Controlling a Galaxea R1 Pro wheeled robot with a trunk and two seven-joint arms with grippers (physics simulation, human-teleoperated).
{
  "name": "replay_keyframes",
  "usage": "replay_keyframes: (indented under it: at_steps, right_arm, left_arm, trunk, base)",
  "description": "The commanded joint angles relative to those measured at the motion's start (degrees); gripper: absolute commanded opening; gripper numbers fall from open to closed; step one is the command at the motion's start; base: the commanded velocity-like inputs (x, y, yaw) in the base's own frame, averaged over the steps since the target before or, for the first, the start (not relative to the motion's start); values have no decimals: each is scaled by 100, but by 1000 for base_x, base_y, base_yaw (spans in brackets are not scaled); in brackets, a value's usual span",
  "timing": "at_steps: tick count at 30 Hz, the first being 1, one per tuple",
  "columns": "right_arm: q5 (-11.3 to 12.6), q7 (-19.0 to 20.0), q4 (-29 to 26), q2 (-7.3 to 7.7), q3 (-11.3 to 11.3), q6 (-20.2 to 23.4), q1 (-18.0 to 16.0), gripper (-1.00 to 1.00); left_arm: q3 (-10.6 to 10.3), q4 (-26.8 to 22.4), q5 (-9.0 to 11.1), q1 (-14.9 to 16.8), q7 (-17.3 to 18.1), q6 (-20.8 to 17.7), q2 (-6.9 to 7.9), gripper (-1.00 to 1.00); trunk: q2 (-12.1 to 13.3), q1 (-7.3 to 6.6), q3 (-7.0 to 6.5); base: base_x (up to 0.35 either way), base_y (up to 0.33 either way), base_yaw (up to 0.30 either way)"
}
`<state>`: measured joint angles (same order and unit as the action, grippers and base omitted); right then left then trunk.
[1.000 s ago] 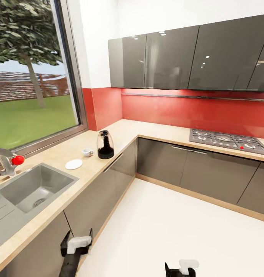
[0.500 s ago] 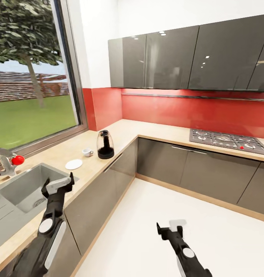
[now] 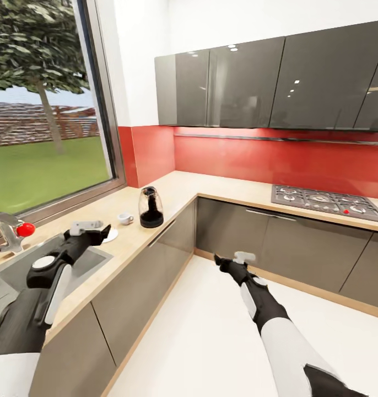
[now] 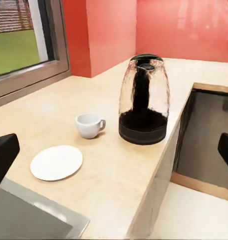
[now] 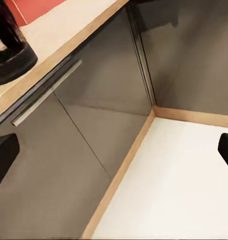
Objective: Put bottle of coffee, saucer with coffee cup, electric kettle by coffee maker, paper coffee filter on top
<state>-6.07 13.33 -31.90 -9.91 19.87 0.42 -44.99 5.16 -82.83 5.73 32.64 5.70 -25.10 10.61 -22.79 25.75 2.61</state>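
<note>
Kettle [image 3: 151, 208]: upright on the worktop [image 3: 172, 193], close to its front edge, short of the inner corner; clear body, black base.
Cup [image 3: 125, 218]: upright on the worktop, just beside the kettle on the sink side, apart from it; handle turned towards the kettle.
Saucer [image 4: 56, 162]: flat on the worktop between cup and sink [image 3: 79, 264], apart from the cup, near the sink's rim; partly hidden in the head view behind the left gripper.
Left gripper [image 3: 95, 232]: held over the worktop at the sink's far edge, aimed at saucer, cup and kettle; fingers [image 4: 3, 155] spread wide, one at each side of the wrist view, holding nothing.
Right gripper [image 3: 228, 263]: out over the floor [image 3: 222, 331] in front of the cabinets [image 3: 156, 259], well apart from the worktop; fingers [image 5: 4, 155] spread wide, holding nothing.
Hob [image 3: 327, 202]: set in the other run of the worktop, past the corner, well apart from the kettle.
Tap [image 3: 12, 231]: behind the sink at the window edge, red knob on it.
</note>
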Motion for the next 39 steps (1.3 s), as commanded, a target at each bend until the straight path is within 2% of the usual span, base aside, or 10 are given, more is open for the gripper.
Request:
replay_keyframes:
  at_steps: [1,3,7,14,17,19,23,27,33,39]
  right_arm:
    - [40,44,-46,-8,-26,163,-51,100]
    - [273,46,-273,-8,-327,633,-146,100]
    - [402,57,-563,-8,-685,950,-194,100]
    - [452,286,-515,-8,-855,1055,-210,100]
    - [456,362,-393,-8,-866,1062,-211,100]
    - [457,387,-320,-8,-874,1064,-211,100]
    - [457,389,-286,-8,-873,1072,-212,100]
    - [459,383,-276,-8,-877,1195,-212,100]
    - [504,387,-317,-8,-862,2249,-212,100]
    - [1205,391,-321,-8,-894,2979,-212,100]
  left_arm:
    - [6,-6,48,11,169,-85,23,100]
    - [5,12,35,18,784,-195,177,100]
    - [-21,36,34,-11,1714,-402,524,100]
    - [-39,166,-59,-43,3465,-807,1059,100]
    - [-43,234,-271,-46,4197,-846,1158,100]
    - [-47,257,-602,-47,4666,-938,1183,100]
    - [-92,230,-922,-47,4973,-1424,1188,100]
    - [-193,206,-1084,-47,5087,-1696,1201,100]
    - [-230,198,-1204,-47,5127,-1888,1203,100]
    - [-229,201,-1234,-38,5122,-2272,1200,100]
  trunk:
    - [-14,4,15]
    - [-14,4,15]
    - [-14,4,15]
    - [-14,4,15]
    - [-14,4,15]
    - [-14,4,15]
    - [-14,4,15]
    - [-14,4,15]
    - [-14,4,15]
    - [-14,4,15]
  base:
    - [0,0,0]
    - [0,0,0]
    - [0,0,0]
    - [0,0,0]
    - [0,0,0]
    - [0,0,0]
    - [0,0,0]
    - [0,0,0]
    - [133,84,0]
    - [249,201,0]
